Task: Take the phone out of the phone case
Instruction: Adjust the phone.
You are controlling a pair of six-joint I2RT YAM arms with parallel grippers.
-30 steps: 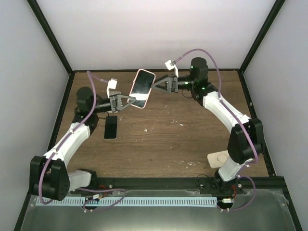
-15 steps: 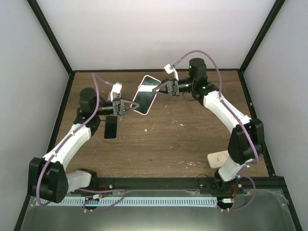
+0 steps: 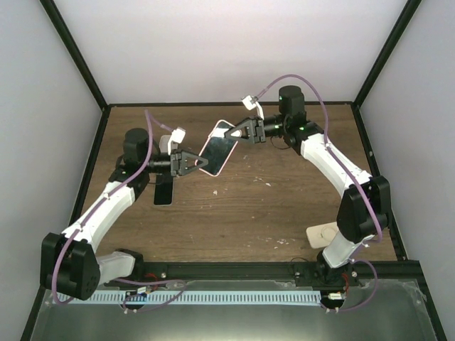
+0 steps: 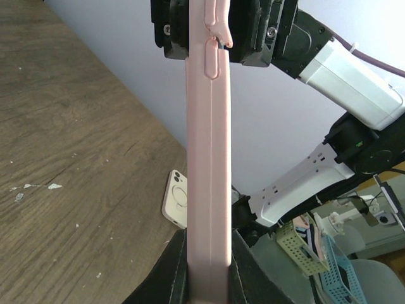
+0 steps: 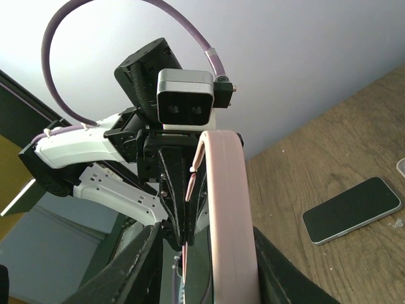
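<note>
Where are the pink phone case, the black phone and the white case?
pink phone case (image 4: 207,177), left wrist view, its side edge.
black phone (image 5: 352,211), right wrist view, its middle.
white case (image 4: 176,199), left wrist view, its back.

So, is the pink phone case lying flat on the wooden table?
No, the left gripper and right gripper hold the pink phone case aloft.
</note>
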